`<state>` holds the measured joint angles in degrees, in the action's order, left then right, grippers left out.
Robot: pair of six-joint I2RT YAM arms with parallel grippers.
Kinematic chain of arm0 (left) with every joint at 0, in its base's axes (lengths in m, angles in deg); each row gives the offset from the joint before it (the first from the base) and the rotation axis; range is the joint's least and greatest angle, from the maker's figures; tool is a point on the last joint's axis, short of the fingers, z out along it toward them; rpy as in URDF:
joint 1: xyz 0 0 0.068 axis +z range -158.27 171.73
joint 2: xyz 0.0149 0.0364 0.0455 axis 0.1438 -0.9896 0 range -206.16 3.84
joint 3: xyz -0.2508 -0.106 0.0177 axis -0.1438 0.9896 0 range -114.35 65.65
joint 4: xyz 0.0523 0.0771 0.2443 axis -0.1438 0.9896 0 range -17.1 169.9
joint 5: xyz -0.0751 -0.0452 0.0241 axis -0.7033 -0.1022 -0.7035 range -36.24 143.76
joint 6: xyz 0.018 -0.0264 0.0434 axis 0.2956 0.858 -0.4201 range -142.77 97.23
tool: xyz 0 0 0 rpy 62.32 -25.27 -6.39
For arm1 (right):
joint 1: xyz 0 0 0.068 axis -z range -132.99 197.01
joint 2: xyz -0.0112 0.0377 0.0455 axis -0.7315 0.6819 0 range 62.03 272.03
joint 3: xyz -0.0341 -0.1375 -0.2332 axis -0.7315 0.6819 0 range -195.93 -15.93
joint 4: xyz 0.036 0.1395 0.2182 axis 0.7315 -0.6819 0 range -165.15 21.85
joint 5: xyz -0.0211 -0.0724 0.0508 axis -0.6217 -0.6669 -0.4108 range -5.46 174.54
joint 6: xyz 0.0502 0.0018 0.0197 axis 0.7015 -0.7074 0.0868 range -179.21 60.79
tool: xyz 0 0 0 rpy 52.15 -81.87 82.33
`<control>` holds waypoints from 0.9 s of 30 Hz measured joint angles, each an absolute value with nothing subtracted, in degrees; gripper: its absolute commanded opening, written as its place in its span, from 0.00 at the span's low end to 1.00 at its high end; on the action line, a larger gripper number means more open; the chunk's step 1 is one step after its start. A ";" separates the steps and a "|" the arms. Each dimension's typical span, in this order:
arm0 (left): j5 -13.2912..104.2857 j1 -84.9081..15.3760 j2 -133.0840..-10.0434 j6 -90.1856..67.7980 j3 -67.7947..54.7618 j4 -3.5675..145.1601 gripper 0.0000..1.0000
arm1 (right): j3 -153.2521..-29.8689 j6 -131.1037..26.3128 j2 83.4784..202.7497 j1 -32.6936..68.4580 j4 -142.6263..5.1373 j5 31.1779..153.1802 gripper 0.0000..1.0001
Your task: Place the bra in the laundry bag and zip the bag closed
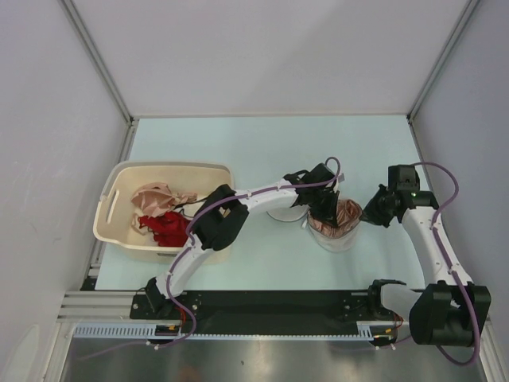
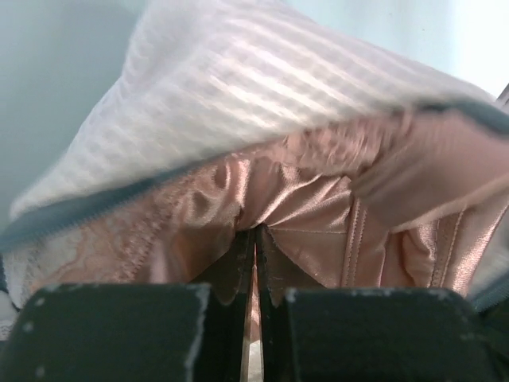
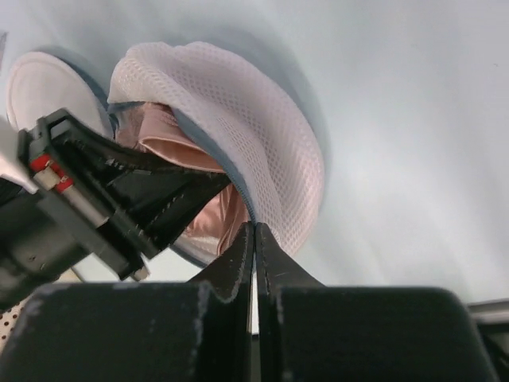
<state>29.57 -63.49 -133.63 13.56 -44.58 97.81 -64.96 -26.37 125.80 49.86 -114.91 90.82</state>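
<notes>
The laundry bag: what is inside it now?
The salmon-pink bra fills the laundry bag, and the left fingers pinch its satin. The bag's bottom is hidden under it.

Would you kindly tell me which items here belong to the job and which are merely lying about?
Job in hand: bra; laundry bag.
Lying about: cream basket; red garment and pale pink garment inside it.

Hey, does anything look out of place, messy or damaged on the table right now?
Nothing looks spilled or damaged. The one untidy spot is the laundry bag: its mouth gapes unzipped, and the bra sits crumpled inside with satin showing below the dark rim. The left gripper is pinching that satin.
</notes>
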 measured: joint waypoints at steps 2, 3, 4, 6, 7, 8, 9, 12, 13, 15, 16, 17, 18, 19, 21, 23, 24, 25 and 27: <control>29.64 -63.49 -133.74 14.20 -44.58 97.81 0.05 | -67.21 -26.04 124.99 49.38 -117.86 89.99 0.00; 29.68 -63.51 -133.80 14.35 -44.58 97.81 0.05 | -67.94 -25.87 124.58 49.23 -118.82 89.88 0.00; 29.88 -63.53 -133.85 14.68 -44.58 97.81 0.05 | -68.92 -25.63 124.18 48.94 -120.35 89.73 0.00; 30.10 -63.55 -133.85 14.79 -44.47 97.78 0.05 | -70.99 -25.21 123.46 48.20 -123.04 89.44 0.00; 30.19 -63.58 -133.85 14.79 -44.41 97.76 0.05 | -71.76 -25.10 123.13 48.09 -123.94 89.49 0.00; 30.27 -63.60 -133.85 14.77 -44.39 97.76 0.05 | -72.28 -25.04 122.76 47.72 -124.64 89.55 0.00; 30.47 -63.64 -133.85 14.74 -44.39 97.78 0.05 | -72.52 -25.01 122.46 47.50 -125.18 89.60 0.00; 31.10 -63.64 -133.85 14.42 -44.41 97.92 0.06 | -72.55 -25.08 122.37 47.33 -126.61 89.73 0.00; 31.30 -63.64 -133.82 14.22 -44.45 98.02 0.08 | -72.55 -25.15 122.48 47.33 -126.87 89.73 0.00; 31.83 -63.77 -133.76 13.59 -44.74 98.64 0.12 | -72.59 -25.34 122.70 47.33 -127.26 89.71 0.00; 32.24 -63.84 -133.60 13.00 -44.74 98.94 0.16 | -72.81 -25.52 122.89 47.33 -127.65 89.58 0.00; 32.72 -63.90 -133.30 12.12 -44.74 99.40 0.26 | -72.98 -25.80 123.07 47.33 -127.79 89.51 0.00; 33.09 -63.95 -132.97 11.31 -44.71 99.82 0.32 | -73.05 -25.93 123.18 47.33 -127.83 89.51 0.00; 33.31 -64.01 -132.51 10.09 -44.65 100.47 0.44 | -73.07 -26.26 123.24 47.33 -127.83 89.51 0.00; 33.60 -64.01 -130.76 7.68 -43.95 102.02 0.53 | -73.03 -26.70 123.31 47.33 -127.87 89.51 0.00; 33.99 -63.84 -127.70 5.48 -42.07 103.53 0.62 | -72.77 -26.94 123.31 47.33 -127.76 89.55 0.00; 34.16 -63.64 -126.09 4.78 -41.00 104.30 0.68 | -72.61 -26.98 123.33 47.33 -127.74 89.55 0.00; 34.43 -63.29 -123.77 3.99 -39.49 105.08 0.69 | -72.37 -27.09 123.33 47.33 -127.74 89.55 0.00; 35.48 -62.20 -118.17 2.85 -36.52 106.79 0.70 | -71.74 -27.27 123.33 47.33 -127.72 89.53 0.00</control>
